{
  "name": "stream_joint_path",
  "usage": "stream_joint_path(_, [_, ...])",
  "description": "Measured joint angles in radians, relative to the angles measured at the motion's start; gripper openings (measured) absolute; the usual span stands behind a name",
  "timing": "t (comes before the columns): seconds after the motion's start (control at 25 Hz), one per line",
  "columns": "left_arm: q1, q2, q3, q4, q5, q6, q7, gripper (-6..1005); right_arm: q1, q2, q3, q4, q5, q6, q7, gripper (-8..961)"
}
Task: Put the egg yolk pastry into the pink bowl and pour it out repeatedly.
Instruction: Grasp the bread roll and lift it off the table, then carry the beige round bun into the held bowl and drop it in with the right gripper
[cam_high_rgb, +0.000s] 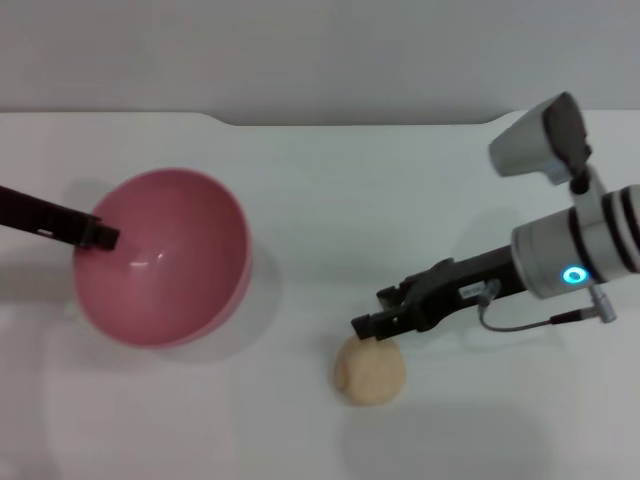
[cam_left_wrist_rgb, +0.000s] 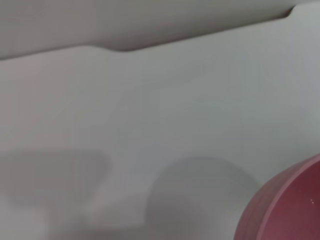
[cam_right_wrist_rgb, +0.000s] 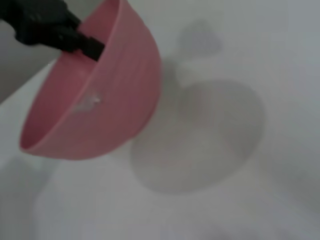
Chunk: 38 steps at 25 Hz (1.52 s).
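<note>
Here the egg yolk pastry (cam_high_rgb: 370, 370) lies on the white table (cam_high_rgb: 300, 420), well apart from the pink bowl (cam_high_rgb: 165, 260) and toward the robot's right. It looks small, light and soft: a matte, slightly lumpy dough ball that would likely dent or crumble under a hard squeeze, so a gentle pinch across its widest middle, with the fingers coming down on either side, seems the safest hold. Its rough surface should give fair grip (it does not look slippery).

The right gripper (cam_high_rgb: 378, 318) sits just above and behind the pastry, its dark fingertips at the ball's upper edge. Whether they touch it cannot be told, but the fingers are partly spread. It holds nothing yet.

The left gripper (cam_high_rgb: 100, 236) reaches in from the robot's left and is closed on the bowl's rim, one finger inside the wall. In the right wrist view the bowl (cam_right_wrist_rgb: 95, 95) hangs tilted and lifted off the table, with its shadow lying apart from it below, and its inside looks empty. The glossy plastic is stiff but slick, so a rim pinch could slip while tipping.
</note>
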Motion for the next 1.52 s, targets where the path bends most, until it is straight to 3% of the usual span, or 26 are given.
stream_joint_path(0.16, [0.001,-0.007,0.0,0.03,0.032,0.022,-0.011,-1,0.004,0.001,-0.036,0.024,0.016,0.025,0.0,604])
stream_joint_path(0.28, [-0.016,-0.025,0.0,0.034,0.065,0.024,-0.01,-1,0.004,0.001,-0.044,0.041,0.018,0.023,0.003,659])
stream_joint_path(0.92, [-0.053,-0.034,0.009,0.034,0.096,0.026,-0.01,-2,0.028,-0.007,-0.08,0.078,0.007,-0.019,0.06,546])
stream_joint_path(1.04, [-0.063,-0.035,0.009,0.03,0.096,0.026,-0.007,-1,0.026,-0.009,-0.067,0.075,0.008,-0.036,0.06,490])
stream_joint_path(1.28, [-0.076,-0.035,0.022,0.022,0.096,0.017,-0.004,0,-0.028,-0.01,0.149,0.064,0.017,-0.077,0.071,388])
stream_joint_path(1.4, [-0.079,-0.036,0.034,0.022,0.096,0.011,-0.004,0,-0.092,-0.011,0.254,-0.016,0.024,-0.147,0.065,359])
stream_joint_path(1.52, [-0.105,-0.038,0.108,-0.014,0.096,-0.006,-0.012,-1,-0.175,-0.012,0.34,-0.171,0.12,-0.254,0.031,334])
